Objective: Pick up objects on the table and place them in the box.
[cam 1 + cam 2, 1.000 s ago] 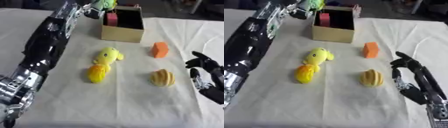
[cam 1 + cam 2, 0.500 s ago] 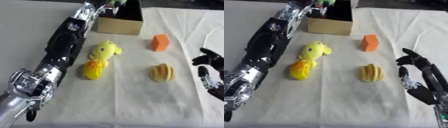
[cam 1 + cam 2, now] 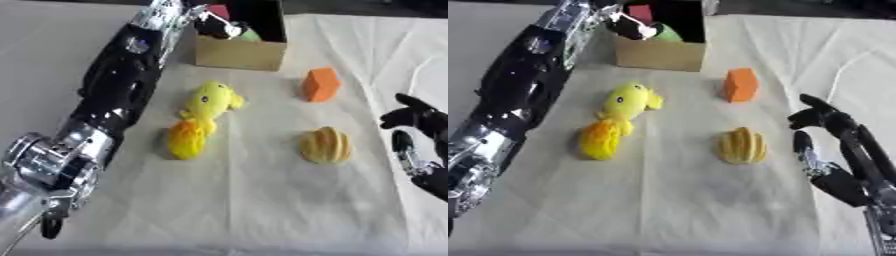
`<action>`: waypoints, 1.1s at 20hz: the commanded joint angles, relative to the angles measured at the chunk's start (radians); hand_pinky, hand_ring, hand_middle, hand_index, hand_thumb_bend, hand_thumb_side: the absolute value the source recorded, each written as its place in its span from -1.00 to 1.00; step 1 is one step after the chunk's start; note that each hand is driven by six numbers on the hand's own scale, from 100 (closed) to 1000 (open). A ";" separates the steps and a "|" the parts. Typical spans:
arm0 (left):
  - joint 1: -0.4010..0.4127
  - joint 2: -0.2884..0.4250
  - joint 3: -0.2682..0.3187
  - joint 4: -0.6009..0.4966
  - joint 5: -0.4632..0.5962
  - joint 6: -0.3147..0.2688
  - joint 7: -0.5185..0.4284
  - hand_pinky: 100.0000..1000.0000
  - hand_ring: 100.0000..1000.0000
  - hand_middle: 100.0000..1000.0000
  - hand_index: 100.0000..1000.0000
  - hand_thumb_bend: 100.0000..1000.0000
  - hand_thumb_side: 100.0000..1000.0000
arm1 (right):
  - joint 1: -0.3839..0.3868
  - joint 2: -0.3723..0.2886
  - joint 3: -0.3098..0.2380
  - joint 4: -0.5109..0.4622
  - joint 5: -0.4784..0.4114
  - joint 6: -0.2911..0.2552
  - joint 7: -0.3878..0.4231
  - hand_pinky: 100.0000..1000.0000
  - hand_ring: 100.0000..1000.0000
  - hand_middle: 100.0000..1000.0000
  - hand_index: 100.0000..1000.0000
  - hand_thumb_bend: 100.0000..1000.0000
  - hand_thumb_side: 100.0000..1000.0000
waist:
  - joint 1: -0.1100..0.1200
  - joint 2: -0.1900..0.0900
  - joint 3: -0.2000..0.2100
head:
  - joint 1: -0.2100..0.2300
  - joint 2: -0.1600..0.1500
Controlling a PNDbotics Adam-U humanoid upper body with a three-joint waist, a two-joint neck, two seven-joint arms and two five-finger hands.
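A: Since 1 second ago, what is changed?
B: Over the box [image 3: 241, 49] the left hand [image 3: 627, 26] is now lowered, releasing a green object [image 3: 667, 33].
A: What is called for next?
B: Withdrawing the left hand is judged next; 3 objects remain on the desk [image 3: 262, 200]. The right hand [image 3: 826, 145] is held spread.

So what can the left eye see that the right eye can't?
Very little differs. Only the left eye view shows more of the left arm's silver joint near the bottom corner. Only the right eye view shows the right hand more fully, with more of its forearm, resting open. Both show the left hand releasing a green object into the cardboard box, the yellow plush duck, the orange block, the ribbed yellow shell-shaped toy, and the white tablecloth.
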State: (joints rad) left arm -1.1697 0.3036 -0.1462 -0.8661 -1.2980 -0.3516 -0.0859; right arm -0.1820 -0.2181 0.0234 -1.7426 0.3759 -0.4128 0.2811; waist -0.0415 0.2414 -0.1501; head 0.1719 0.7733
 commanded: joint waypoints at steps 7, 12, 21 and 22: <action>0.112 0.361 -0.214 -0.438 0.546 -0.184 -0.343 0.60 0.48 0.57 0.77 -0.32 -0.57 | 0.017 -0.048 -0.024 -0.014 0.018 0.002 -0.010 0.50 0.30 0.30 0.90 -1.00 0.21 | 0.048 -0.050 0.030 | -0.042 -0.003; 0.197 0.441 -0.309 -0.568 0.713 -0.154 -0.540 0.61 0.48 0.56 0.78 -0.38 -0.55 | 0.016 -0.050 -0.025 -0.013 0.023 0.002 -0.012 0.50 0.30 0.30 0.90 -1.00 0.20 | 0.052 -0.058 0.037 | -0.050 -0.003; 0.274 0.474 -0.417 -0.578 0.893 -0.130 -0.813 0.62 0.45 0.49 0.78 -0.51 -0.20 | 0.020 -0.053 -0.025 -0.011 0.025 0.001 -0.013 0.50 0.30 0.29 0.90 -1.00 0.21 | 0.058 -0.063 0.034 | -0.056 -0.003; 0.282 0.477 -0.430 -0.580 0.901 -0.131 -0.817 0.62 0.45 0.49 0.78 -0.50 -0.21 | 0.020 -0.053 -0.025 -0.011 0.025 0.001 -0.013 0.50 0.30 0.29 0.90 -1.00 0.20 | 0.060 -0.063 0.032 | -0.054 -0.003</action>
State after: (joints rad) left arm -0.8742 0.7451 -0.5743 -1.4275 -0.4170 -0.3557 -0.7577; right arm -0.1568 -0.2454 0.0059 -1.7422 0.3951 -0.4109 0.2706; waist 0.0025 0.2093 -0.1166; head 0.1188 0.7735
